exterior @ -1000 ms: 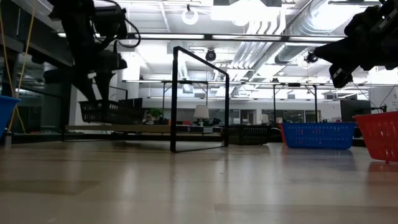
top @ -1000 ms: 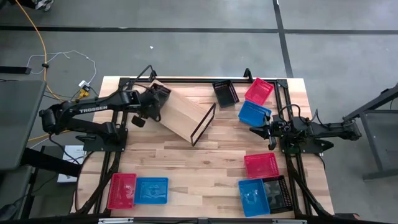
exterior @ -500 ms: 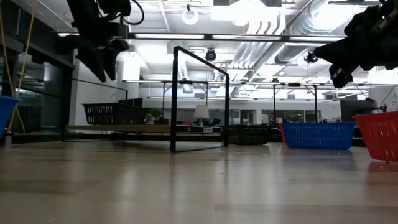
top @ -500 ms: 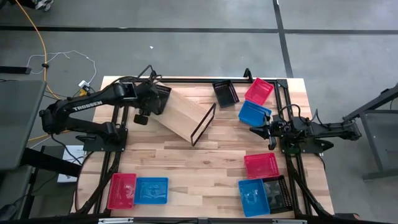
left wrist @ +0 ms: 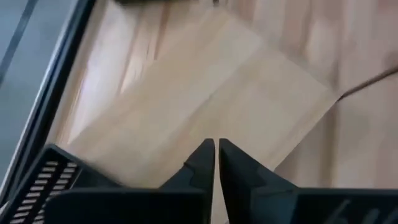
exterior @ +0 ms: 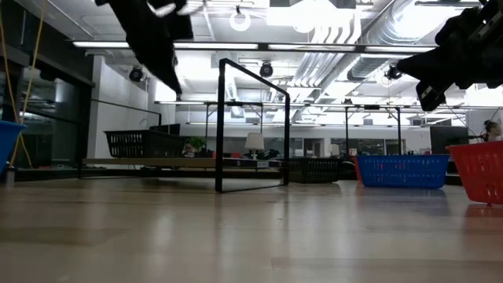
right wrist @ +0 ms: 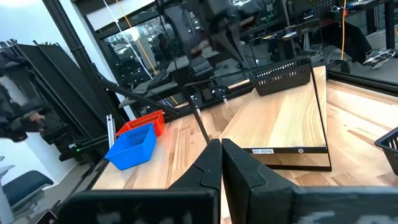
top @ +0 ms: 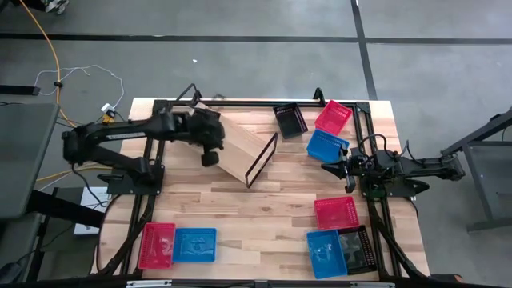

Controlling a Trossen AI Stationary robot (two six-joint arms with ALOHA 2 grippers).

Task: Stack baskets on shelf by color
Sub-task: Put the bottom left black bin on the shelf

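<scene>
One black basket (top: 210,120) sits on the far end of our shelf (top: 237,148); our left gripper (left wrist: 216,154), fingers pressed together and empty, hangs just above that shelf, beside the basket. Our right gripper (right wrist: 221,149), also closed on nothing, waits well apart from the shelf.

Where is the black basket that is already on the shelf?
In the high view, the black basket sits on the far left end of the shelf, beside the left gripper.
</scene>
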